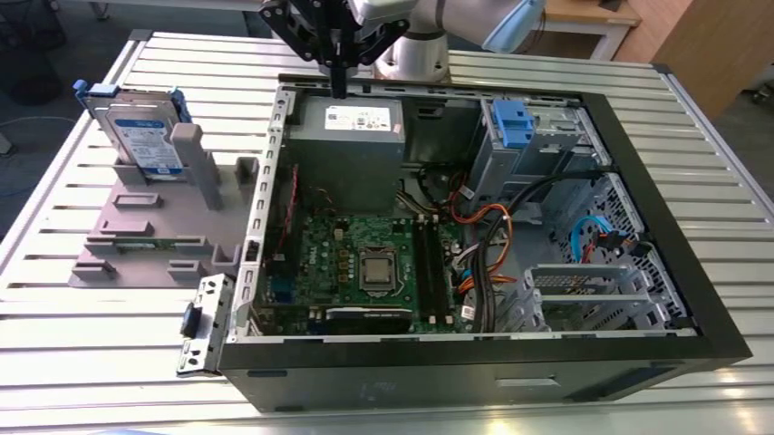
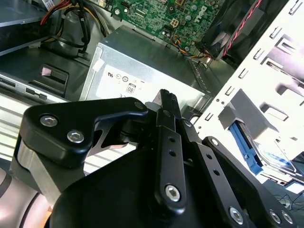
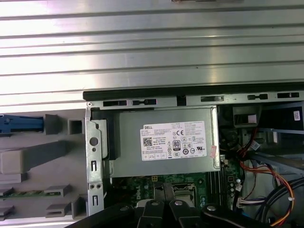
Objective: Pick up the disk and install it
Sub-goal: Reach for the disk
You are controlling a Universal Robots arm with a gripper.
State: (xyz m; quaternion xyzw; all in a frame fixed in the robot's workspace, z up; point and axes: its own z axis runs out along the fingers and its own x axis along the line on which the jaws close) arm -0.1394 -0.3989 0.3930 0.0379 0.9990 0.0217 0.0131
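Pincer [image 1: 340, 86] clenched on nothing, over grey power-supply box [image 1: 351, 149], disk [image 1: 140, 136] upright in stand [image 1: 133, 222] on tabletop [image 1: 97, 362], well apart

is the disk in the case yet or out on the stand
Out. The disk stands upright in the grey stand, outside the case, at the exterior view's left; the gripper is apart from it.

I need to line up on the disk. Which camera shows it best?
The exterior view: the disk stands upright in the grey stand, with its label facing the camera and its blue bracket plain. The second wrist view catches part of the disk; the first wrist view shows just one end of its blue bracket.
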